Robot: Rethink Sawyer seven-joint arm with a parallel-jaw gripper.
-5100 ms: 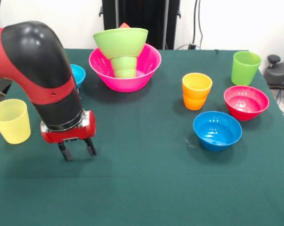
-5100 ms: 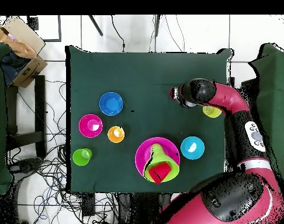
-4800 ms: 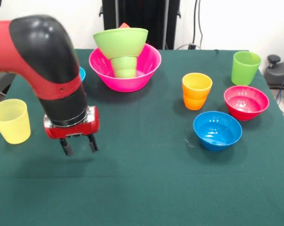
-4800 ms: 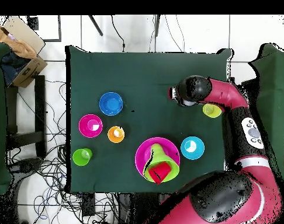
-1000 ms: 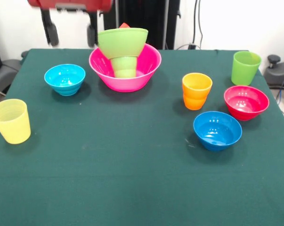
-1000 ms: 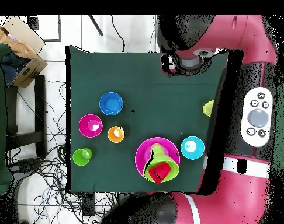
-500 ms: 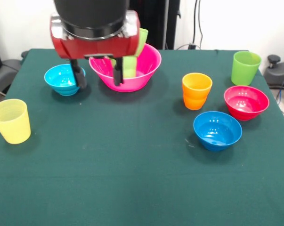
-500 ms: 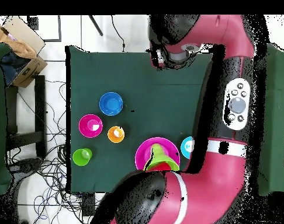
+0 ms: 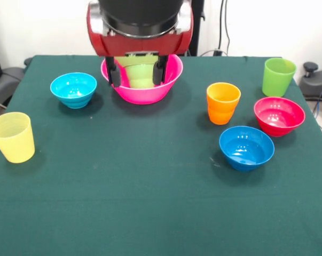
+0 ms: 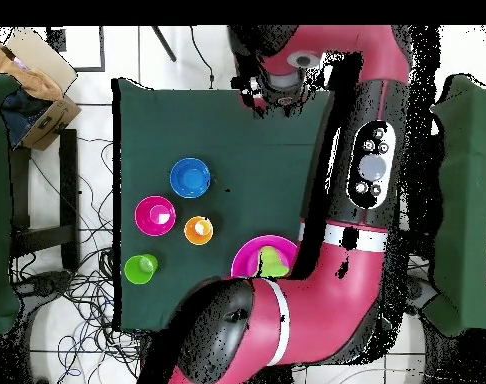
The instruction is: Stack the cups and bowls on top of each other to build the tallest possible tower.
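We see the tower [image 9: 142, 74] at the far middle of the bench [image 9: 150, 202]: the large pink bowl [image 9: 142, 90] sits on the green cloth, and a small green cup [image 9: 141, 76] stands inside it. Whatever rises above that cup is hidden behind the arm's red and black wrist, so we cannot tell how the upper pieces sit.

The claw [image 9: 136, 72] hangs in front of the tower in the front view, its two dark fingers [image 9: 114, 72] held apart, one to each side of the green cup as we look at it, their tips level with the pink bowl's front wall. Nothing is between them that we can make out as gripped, and we cannot tell whether they touch the bowl or merely stand before it.

In the overhead view the arm covers most of the pink bowl [image 10: 253, 255], leaving one side of the rim and a patch of lime green inside.

Outward from the tower, the light blue bowl [image 9: 73, 89] lies just beside the pink bowl, and the pale yellow cup [image 9: 12, 137] stands well apart near the bench edge. On the other side we find the orange cup [image 9: 222, 103], the taller lime green cup [image 9: 278, 77], the magenta bowl [image 9: 279, 116] and the darker blue bowl [image 9: 246, 147] grouped near one another.
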